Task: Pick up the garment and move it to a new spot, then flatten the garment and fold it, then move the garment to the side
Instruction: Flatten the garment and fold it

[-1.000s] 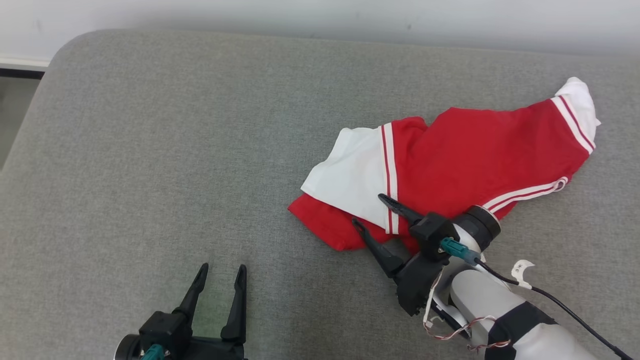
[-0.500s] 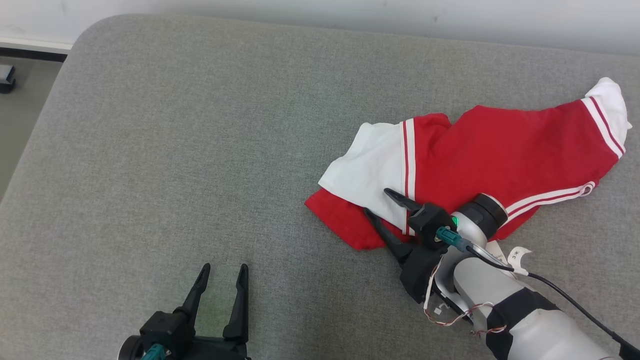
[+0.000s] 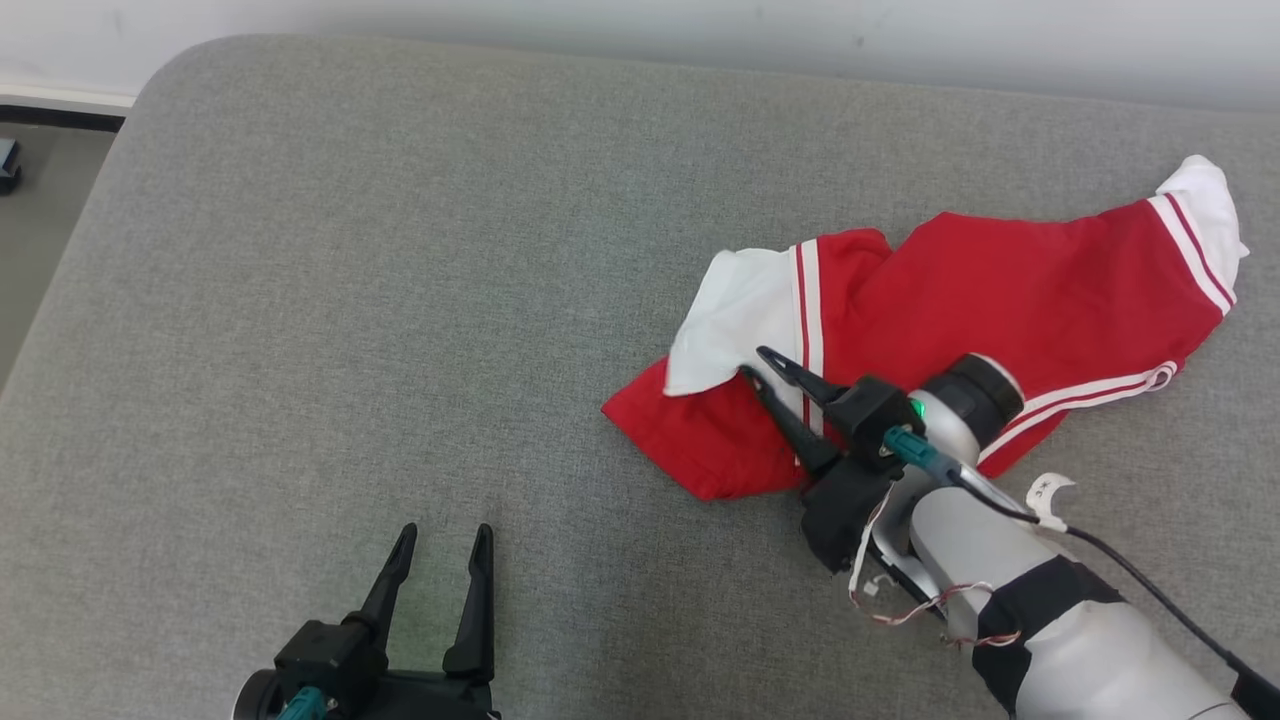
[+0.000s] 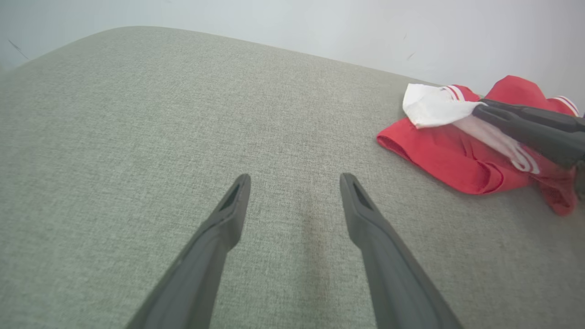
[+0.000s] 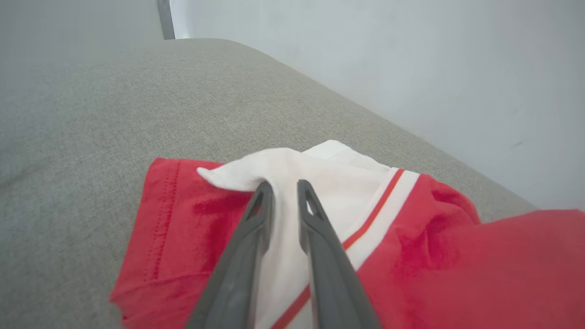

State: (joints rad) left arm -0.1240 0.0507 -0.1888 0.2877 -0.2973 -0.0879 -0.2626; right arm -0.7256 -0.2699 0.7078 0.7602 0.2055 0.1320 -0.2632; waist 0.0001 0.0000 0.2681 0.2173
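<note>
Garment (image 3: 1000, 300) one, red-white; right end effector (image 3: 754, 360) clamped on it; left end effector (image 3: 446, 532) apart

The red-and-white soft cloth garment (image 3: 950, 300) looks matt and smooth. Beneath it, the broad grey upholstered surface (image 3: 400, 300) is coarse woven fabric, matt too.
</note>
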